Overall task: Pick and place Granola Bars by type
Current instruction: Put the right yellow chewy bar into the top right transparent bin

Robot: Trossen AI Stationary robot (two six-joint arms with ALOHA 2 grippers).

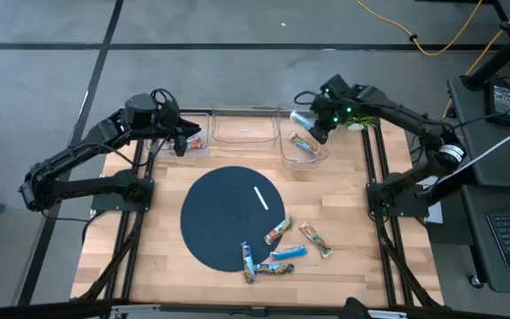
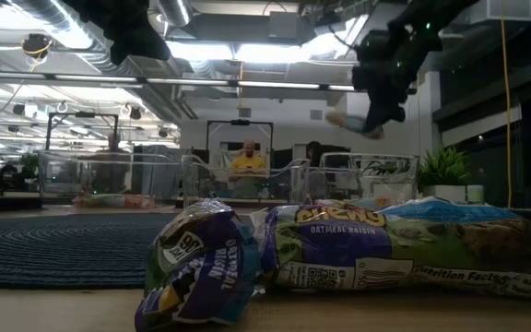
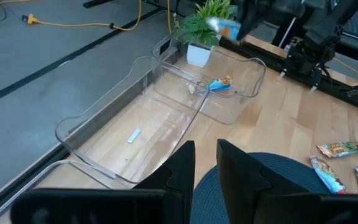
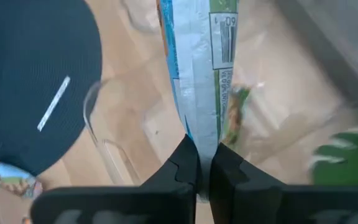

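Observation:
My right gripper [image 1: 315, 129] hangs over the right clear bin [image 1: 283, 151] at the table's far edge, shut on a blue, silver and green granola bar [image 4: 204, 62]. One bar [image 1: 305, 145] lies in that bin. A red bar [image 1: 194, 142] lies in the left bin. Several more bars [image 1: 288, 253] lie on the wood at the near right rim of the dark round mat [image 1: 220, 221]. My left gripper [image 3: 205, 155] waits above the left bin with its fingers a little apart and nothing between them. My right gripper pinches one end of the bar [image 4: 201, 132] between its two fingers. The fingers slant down from above and lie across the bar, which reaches lengthwise out to one side of them. The bar [image 2: 353, 123] is lifted clear over the right bin and tilts slightly up away from the fingers.
A thin white strip [image 1: 261, 198] lies on the mat. The middle bin [image 1: 242, 113] holds a small white scrap. A potted plant [image 3: 205, 28] stands past the right bin. Bare wood lies between the bins and the mat. A person sits in the room beyond the table.

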